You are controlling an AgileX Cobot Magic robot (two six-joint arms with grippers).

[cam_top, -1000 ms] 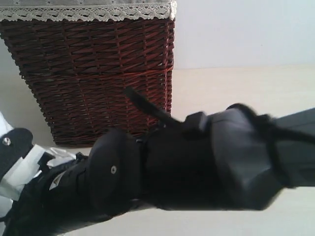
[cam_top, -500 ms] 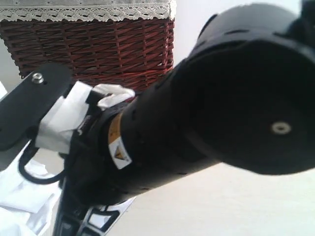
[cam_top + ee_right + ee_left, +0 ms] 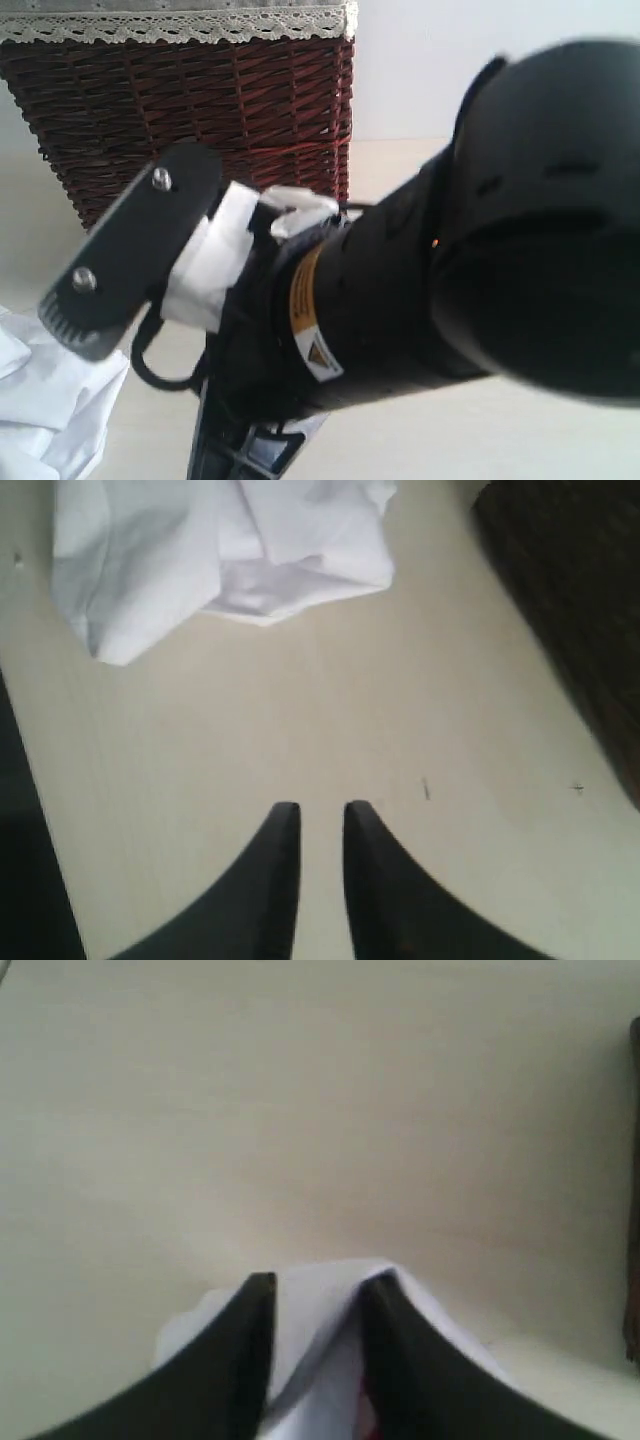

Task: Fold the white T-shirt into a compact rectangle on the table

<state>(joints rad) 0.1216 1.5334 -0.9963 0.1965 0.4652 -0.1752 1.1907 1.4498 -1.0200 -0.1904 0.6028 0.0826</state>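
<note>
A black robot arm [image 3: 480, 260] sits close to the exterior camera and blurs across most of that view, so little of the work area shows. A yellow warning label [image 3: 312, 320] is readable on it. Beside it, a flat black plate with two screws [image 3: 135, 250] sits against a white block. What that plate belongs to is not clear.

Behind the arm stands the dark red wicker basket [image 3: 200, 110], whose grey cloth liner [image 3: 180, 22] is cut off by the top edge. Only a crumpled corner of the white T-shirt [image 3: 45, 400] shows at the lower left, lying on the table [image 3: 520, 440].

In the left wrist view, the left gripper [image 3: 320, 1282] has its two dark fingers apart, and white cloth fills the gap and spreads to both sides. The picture is soft, so it cannot be told whether the fingers are pinching the cloth or are loose around it. A small red patch shows low in the cloth. A dark strip at the frame edge is too cut off to identify.

In the right wrist view, the right gripper [image 3: 318, 810] hangs over bare table with its fingers slightly parted and nothing between them. The shirt lies well apart from it as a rumpled heap, partly out of frame, and its lettering is hidden. A dark blurred mass, probably the basket, fills one corner.
</note>
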